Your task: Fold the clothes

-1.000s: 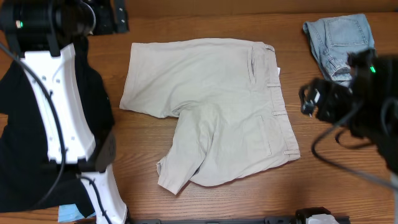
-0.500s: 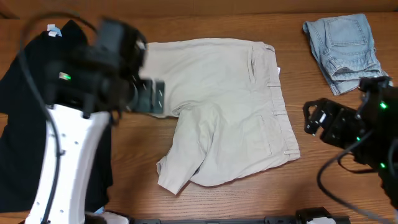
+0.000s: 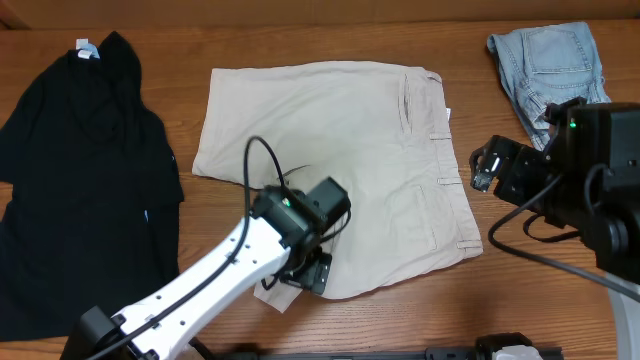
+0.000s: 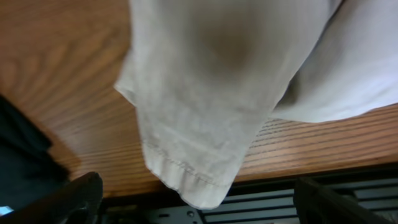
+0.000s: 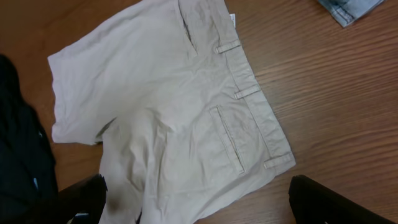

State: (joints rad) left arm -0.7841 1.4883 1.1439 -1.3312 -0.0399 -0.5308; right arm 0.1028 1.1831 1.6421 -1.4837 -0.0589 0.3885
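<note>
The cream-beige shorts (image 3: pixel 350 170) lie spread in the middle of the table, waistband to the right, the near leg rumpled. My left gripper (image 3: pixel 308 272) hangs over that near leg's hem; in the left wrist view the hem (image 4: pixel 186 168) lies between its wide-apart fingers (image 4: pixel 199 200), open and empty. My right gripper (image 3: pixel 484 167) is just right of the waistband, open and empty (image 5: pixel 205 208), with the shorts' back pocket and belt loops (image 5: pixel 227 134) below it. The black top (image 3: pixel 80 170) lies flat at the left. The denim shorts (image 3: pixel 548 70) lie bunched at the back right.
The table's front edge and a black rail (image 4: pixel 273 199) run just below the shorts' hem. A white object (image 3: pixel 516 352) sits at the front right edge. Bare wood (image 3: pixel 540 290) shows right of the waistband.
My left arm has swung from the left side across to the near leg of the cream shorts. My right gripper has come down slightly.
</note>
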